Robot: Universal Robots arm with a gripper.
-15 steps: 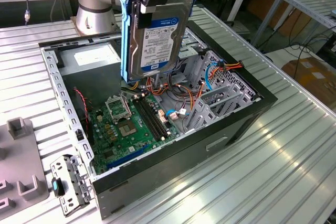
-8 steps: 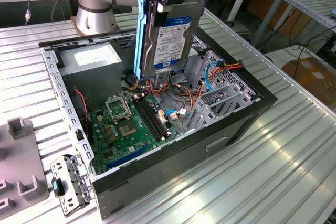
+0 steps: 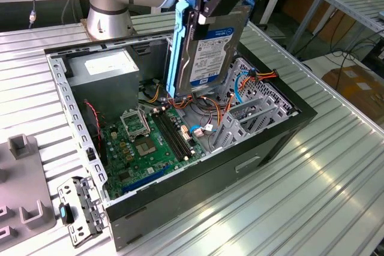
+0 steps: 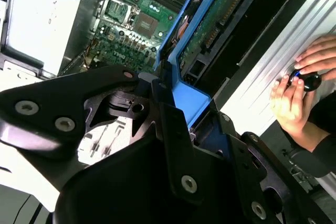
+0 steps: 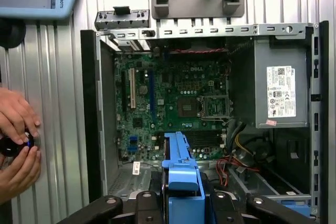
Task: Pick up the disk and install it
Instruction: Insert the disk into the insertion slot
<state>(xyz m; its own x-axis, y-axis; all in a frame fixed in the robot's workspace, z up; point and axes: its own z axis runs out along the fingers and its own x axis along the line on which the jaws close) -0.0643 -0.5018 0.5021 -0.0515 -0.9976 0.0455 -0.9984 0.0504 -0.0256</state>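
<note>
Exterior view: hand (image 3: 203,16), top cut off, clamps disk (image 3: 215,52) upright over open case (image 3: 252,160); cables (image 3: 217,110) beneath partly hidden.

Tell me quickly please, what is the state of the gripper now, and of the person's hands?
Gripper: jaws closed on the disk, held on edge above the open computer case.
Person's hands: both on a small black object.

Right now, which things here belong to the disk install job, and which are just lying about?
Job: disk, held on edge by the claw over the open computer case; drive cage inside it.
Lying about: grey fixture plate and loose metal bracket, both beside the case; a person's hands.
</note>
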